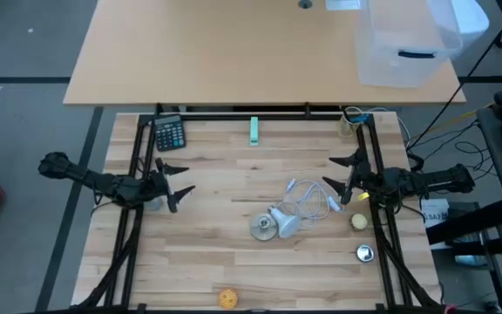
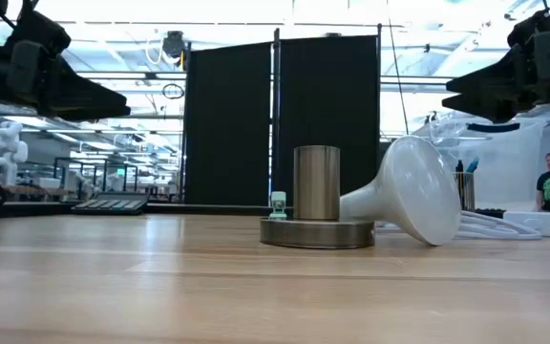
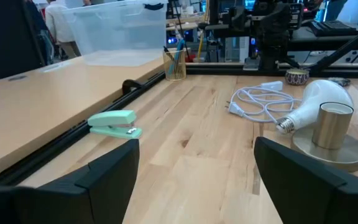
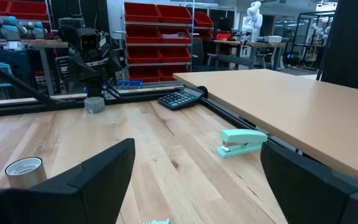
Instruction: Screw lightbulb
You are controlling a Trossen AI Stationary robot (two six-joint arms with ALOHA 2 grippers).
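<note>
Nothing is in hand yet; I'd call this the very start. The lightbulb (image 1: 288, 221) lies on its side, touching the round metal socket (image 1: 263, 228) on its left, with a white cord (image 1: 308, 199) coiled just beyond. The left gripper (image 1: 179, 180) hangs well to the socket's left, jaws wide and empty. The right gripper (image 1: 340, 178) hovers to the socket's right past the cord, likewise open. Next, I'd guess, one must descend and pinch the bulb's globe.

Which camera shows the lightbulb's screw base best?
The left wrist view: the lightbulb lies with its threaded base toward the camera. The low view hides the base behind the metal socket; the high view shows it tiny; the right wrist view misses it.
</note>
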